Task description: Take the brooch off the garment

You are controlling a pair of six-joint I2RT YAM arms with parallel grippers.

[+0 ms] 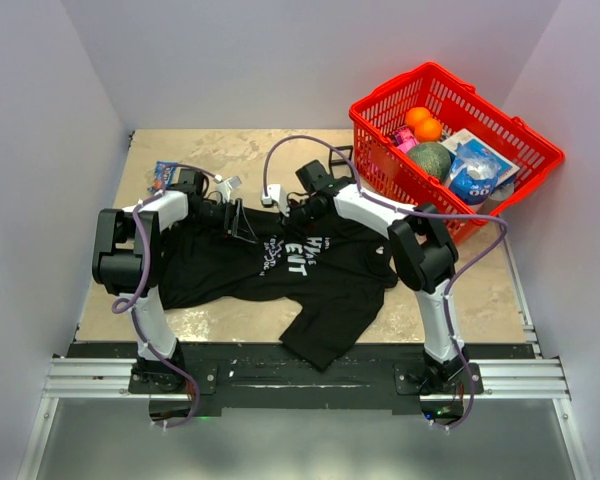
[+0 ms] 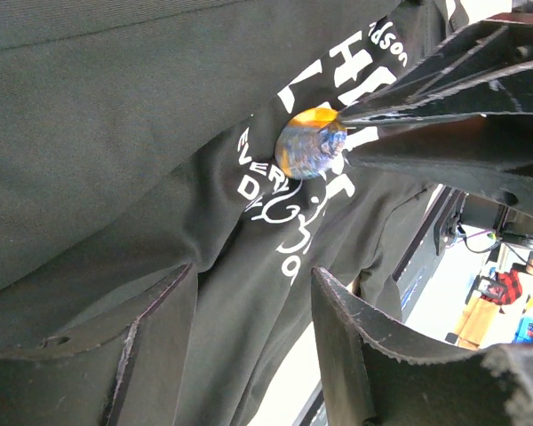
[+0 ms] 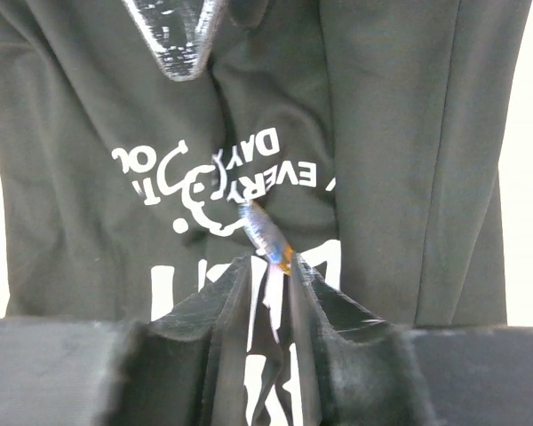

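Closest to me, at the near edge, both arms rise from their rail and lean in over the desk (image 1: 230, 150). They meet above the garment (image 1: 320, 280), a black T-shirt spread across the middle with one corner flopped toward six o'clock.

Starting at the left, a small blue packet (image 1: 164, 175) lies at about ten o'clock, out of play. Next comes the left pincer (image 2: 253, 275), which hangs open over the cloth just beside the white lettering. I take it to be hovering over the fabric, not holding it.

At roughly three o'clock from it sits the brooch (image 2: 311, 142), a small round shiny piece with blue and orange glints, lying against the print. The right pincer (image 3: 271, 266) reaches in from three o'clock, its jaws nearly together on the brooch's edge. By my reckoning the piece is not yet gripped, and a grip and a pull away from the cloth are what remain.

Far right, at two o'clock, a red basket (image 1: 395, 85) of oddments stands off the shirt.
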